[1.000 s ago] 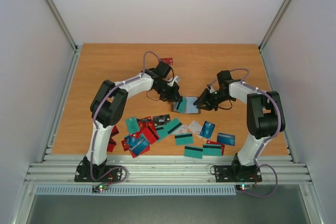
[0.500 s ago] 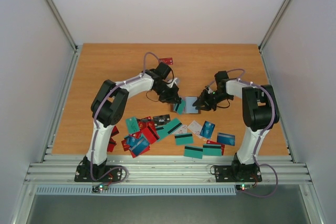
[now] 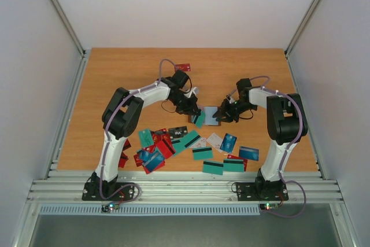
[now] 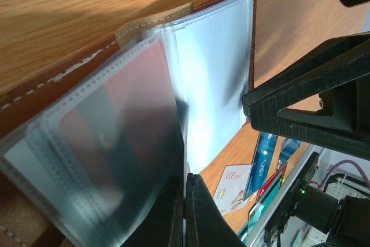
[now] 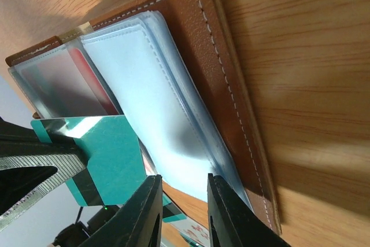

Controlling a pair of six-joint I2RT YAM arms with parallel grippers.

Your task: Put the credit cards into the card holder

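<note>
Wooden table [image 3: 115,79] had the card holder [image 5: 231,96] lying open at its middle, the right gripper [image 5: 184,215] open at its floppy clear sleeves [image 5: 162,102]. At the sleeve mouth the left gripper [image 4: 185,212] clenched a teal card [image 5: 113,154]; likely light, stiff, slick, so an edge grip near one end suits.

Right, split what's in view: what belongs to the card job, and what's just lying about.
Job: card holder, open; teal card in the left pincer; right pincer at the holder's sleeves; loose cards on the near side; lone red card far back.
Not the job: wooden table; metal rails; arm cables.
</note>
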